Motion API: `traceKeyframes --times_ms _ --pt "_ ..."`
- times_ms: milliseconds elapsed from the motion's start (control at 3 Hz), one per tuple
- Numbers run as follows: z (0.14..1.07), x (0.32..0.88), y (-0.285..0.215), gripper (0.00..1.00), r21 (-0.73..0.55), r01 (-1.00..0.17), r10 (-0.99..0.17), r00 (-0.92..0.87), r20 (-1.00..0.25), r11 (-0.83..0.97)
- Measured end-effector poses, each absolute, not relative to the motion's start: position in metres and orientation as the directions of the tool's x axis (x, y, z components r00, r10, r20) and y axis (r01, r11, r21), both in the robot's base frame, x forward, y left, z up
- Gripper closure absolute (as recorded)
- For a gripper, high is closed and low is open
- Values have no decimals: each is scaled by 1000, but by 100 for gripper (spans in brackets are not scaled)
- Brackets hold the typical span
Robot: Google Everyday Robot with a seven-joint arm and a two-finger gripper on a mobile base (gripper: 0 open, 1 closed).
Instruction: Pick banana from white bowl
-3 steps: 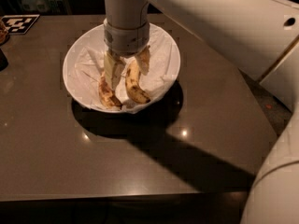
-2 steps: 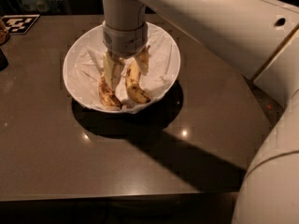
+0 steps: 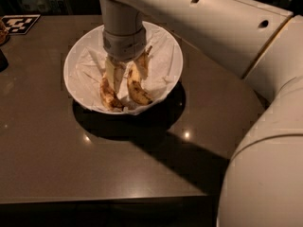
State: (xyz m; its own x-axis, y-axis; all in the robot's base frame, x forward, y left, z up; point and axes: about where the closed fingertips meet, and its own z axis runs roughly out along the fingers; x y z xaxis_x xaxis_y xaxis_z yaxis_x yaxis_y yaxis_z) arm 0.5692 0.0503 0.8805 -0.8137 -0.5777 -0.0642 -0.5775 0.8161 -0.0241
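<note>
Arm links [image 3: 227, 32] on the right have swung nearer & fill more of the view than 1 s ago; gripper [image 3: 128, 77] & fruit sit much as before. Far left, top corner: black-and-white marker tag [image 3: 19, 23] flat on dark brown table [image 3: 94, 164]. Centre-left, white bowl [image 3: 70, 74] w/ crumpled paper liner. Inside, brown-blotched banana [image 3: 110, 97] lies left. Gripper hangs straight down into bowl, fingers spread apart, clamping nothing. The banana [image 3: 139, 92] lies in bowl just right of blotched one, stem end up behind the right finger
</note>
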Motion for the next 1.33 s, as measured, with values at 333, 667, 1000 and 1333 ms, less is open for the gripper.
traceKeyframes --times_ms 333,667,1000,1333 --pt "872 575 51 44 -28 -569 -569 -821 -47 822" --pt "864 584 47 46 -36 -550 -552 -833 -35 834" --pt "856 592 41 49 -42 -533 -534 -845 -20 845" --pt "844 596 40 48 -42 -531 -531 -847 1 847"
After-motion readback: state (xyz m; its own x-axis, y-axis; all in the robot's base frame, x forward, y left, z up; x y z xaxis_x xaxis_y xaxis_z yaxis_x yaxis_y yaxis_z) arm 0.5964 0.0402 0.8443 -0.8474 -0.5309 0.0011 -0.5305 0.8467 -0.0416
